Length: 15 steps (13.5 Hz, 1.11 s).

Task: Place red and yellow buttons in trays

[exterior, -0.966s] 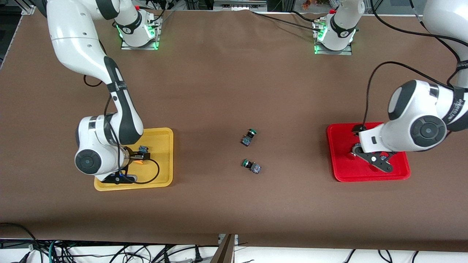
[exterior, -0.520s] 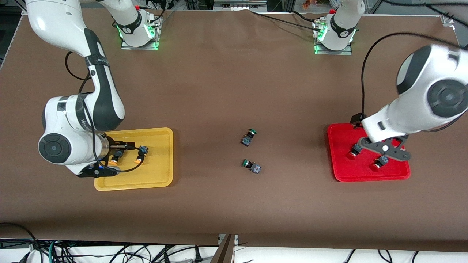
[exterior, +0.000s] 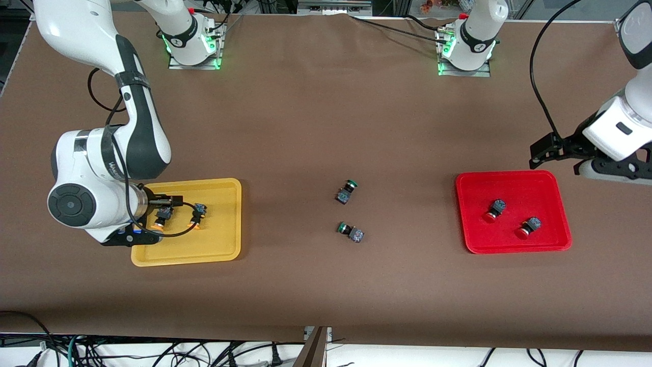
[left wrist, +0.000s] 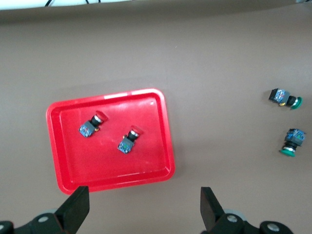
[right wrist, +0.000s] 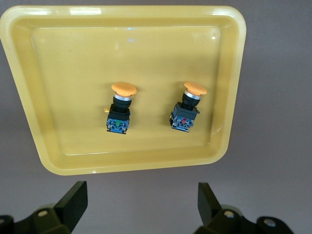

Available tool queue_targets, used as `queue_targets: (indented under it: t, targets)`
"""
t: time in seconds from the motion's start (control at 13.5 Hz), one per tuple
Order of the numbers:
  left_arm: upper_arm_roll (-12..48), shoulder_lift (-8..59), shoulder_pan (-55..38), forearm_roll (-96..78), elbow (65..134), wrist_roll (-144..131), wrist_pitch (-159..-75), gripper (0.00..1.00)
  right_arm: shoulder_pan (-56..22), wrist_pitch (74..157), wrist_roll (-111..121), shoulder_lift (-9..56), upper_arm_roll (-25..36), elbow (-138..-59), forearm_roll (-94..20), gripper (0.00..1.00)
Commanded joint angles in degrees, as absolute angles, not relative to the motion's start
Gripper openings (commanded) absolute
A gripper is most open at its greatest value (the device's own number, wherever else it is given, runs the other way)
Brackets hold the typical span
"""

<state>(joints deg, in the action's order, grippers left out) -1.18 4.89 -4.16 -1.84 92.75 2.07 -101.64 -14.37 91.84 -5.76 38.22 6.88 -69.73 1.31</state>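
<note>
Two yellow buttons point(exterior: 162, 220) point(exterior: 196, 216) lie in the yellow tray point(exterior: 219, 239); they also show in the right wrist view point(right wrist: 120, 109) point(right wrist: 187, 109). Two red buttons point(exterior: 493, 211) point(exterior: 527, 228) lie in the red tray point(exterior: 509, 239); the left wrist view shows them too point(left wrist: 90, 126) point(left wrist: 128, 140). My right gripper point(right wrist: 141, 204) is open and empty, up in the air over the yellow tray. My left gripper point(left wrist: 144, 209) is open and empty, high over the table beside the red tray point(left wrist: 112, 180).
Two green-capped buttons point(exterior: 346, 191) point(exterior: 350, 231) lie on the brown table mat between the trays, also seen in the left wrist view point(left wrist: 283, 98) point(left wrist: 291, 142). Cables hang from both wrists. The arms' bases stand along the table's back edge.
Both arms rose from their trays. The left arm swung toward its end of the table, uncovering the red buttons; the right arm uncovered the yellow buttons.
</note>
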Motion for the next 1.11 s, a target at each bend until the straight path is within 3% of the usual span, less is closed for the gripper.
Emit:
queue_targets:
  t: [0.0, 0.15, 0.59, 1.04]
  targets:
    - [0.3, -3.5, -5.1, 0.6, 101.5, 2.2, -100.8, 1.00, -14.0, 90.1, -1.6, 38.5, 7.1, -68.4, 2.2, 1.00]
    - [0.1, -2.9, -5.0, 1.9, 100.2, 2.2, -96.1, 1.00, -13.9, 89.9, 0.7, 37.1, 8.3, -68.4, 2.0, 1.00]
    - [0.2, 1.8, -4.7, 1.7, 93.3, 2.7, -95.9, 1.00, -13.1, 90.2, 1.1, 37.3, 8.0, -68.6, 1.7, 1.00]
    - [0.1, 1.8, -4.7, 1.7, 93.3, 2.7, -93.7, 1.00, -13.0, 90.3, 1.1, 37.3, 8.0, -68.5, 1.6, 1.00]
